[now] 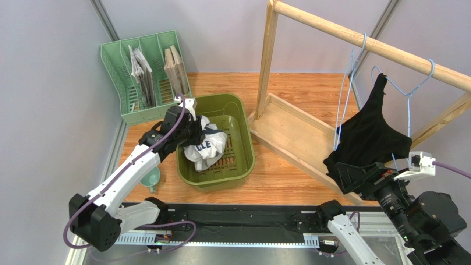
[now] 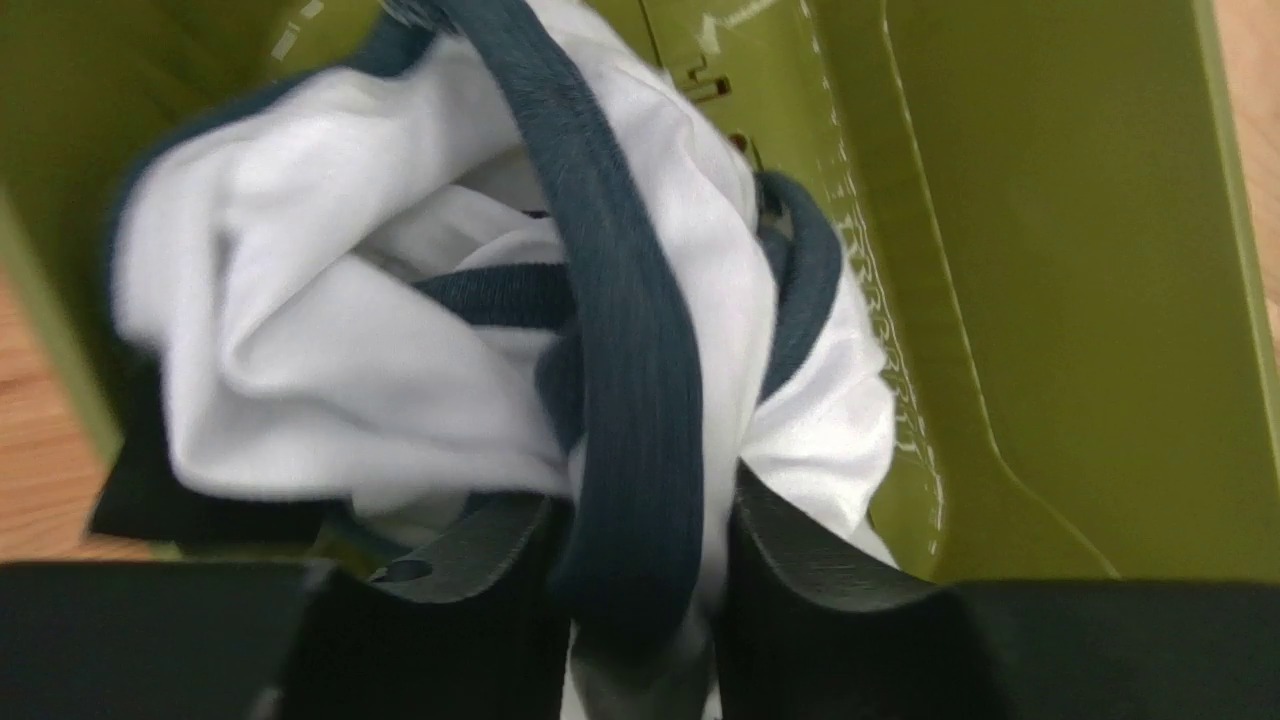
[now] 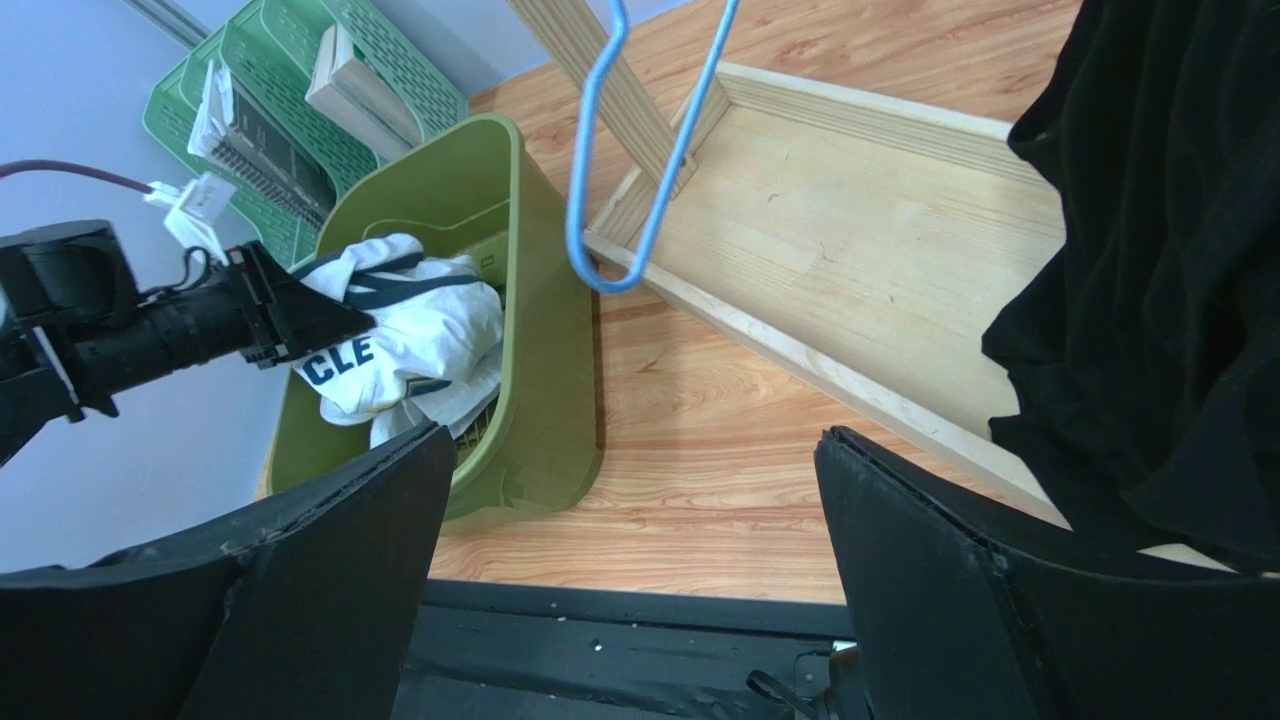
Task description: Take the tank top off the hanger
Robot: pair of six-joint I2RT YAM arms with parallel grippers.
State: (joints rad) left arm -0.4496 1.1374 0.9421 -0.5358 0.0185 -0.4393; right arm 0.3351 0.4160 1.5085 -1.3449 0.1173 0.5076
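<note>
- Top external: the black tank top (image 1: 371,132) hangs on a light-blue hanger (image 1: 412,91) hooked over the top rail of the wooden rack (image 1: 331,27), so the removal proper has not begun.
- The right fingers (image 1: 345,171) sit low at the rack's near right end, just beside the garment's bottom hem. Off the rack's left side, the left fingers (image 1: 196,128) hang over a green basket (image 1: 249,149) holding a white shirt (image 1: 207,146).
- Left wrist: the shirt's dark ribbed band (image 2: 639,375) runs between the left fingers (image 2: 466,563). Whether they pinch it or have let go, I cannot tell.
- Right wrist: the right fingers (image 3: 346,510) are spread wide with nothing between them. The tank top (image 3: 1157,300) hangs off to their right, and an empty blue hanger (image 3: 646,165) dangles from the rack ahead.
- Judgement: the step in hand is lowering the white shirt into the basket and letting it go with the left fingers. Next, the right arm needs to swing toward the cloth, close on a fold near the hem or strap, then draw each strap off the hanger's shoulders without unhooking the hanger from the rack.
</note>
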